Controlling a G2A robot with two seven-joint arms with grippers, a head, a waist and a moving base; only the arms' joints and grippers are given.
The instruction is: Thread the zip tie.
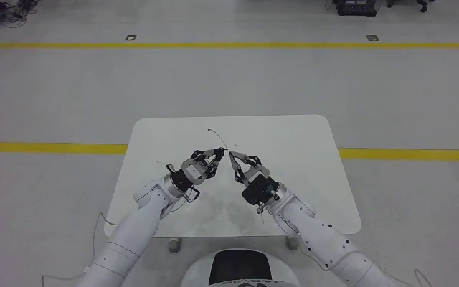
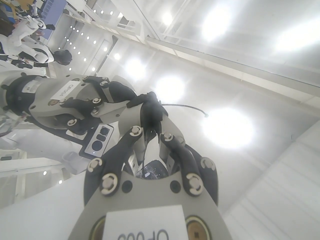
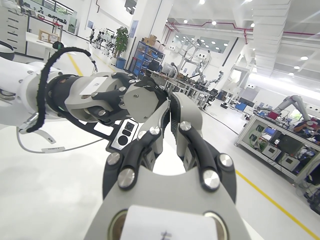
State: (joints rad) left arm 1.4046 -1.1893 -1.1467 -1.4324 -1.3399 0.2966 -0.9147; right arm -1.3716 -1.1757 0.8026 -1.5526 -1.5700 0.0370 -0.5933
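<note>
Left hand pinches zip tie over table.

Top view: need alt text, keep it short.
Two robot arms meet tip to tip above a white table, with the left end effector and right end effector both shut on a thin black zip tie. Its free end arcs toward the table's far edge.

You're in a robotics lab hall. Look at the workbenches with electronics, other robot arms, blue shelving and yellow floor lines.
</note>
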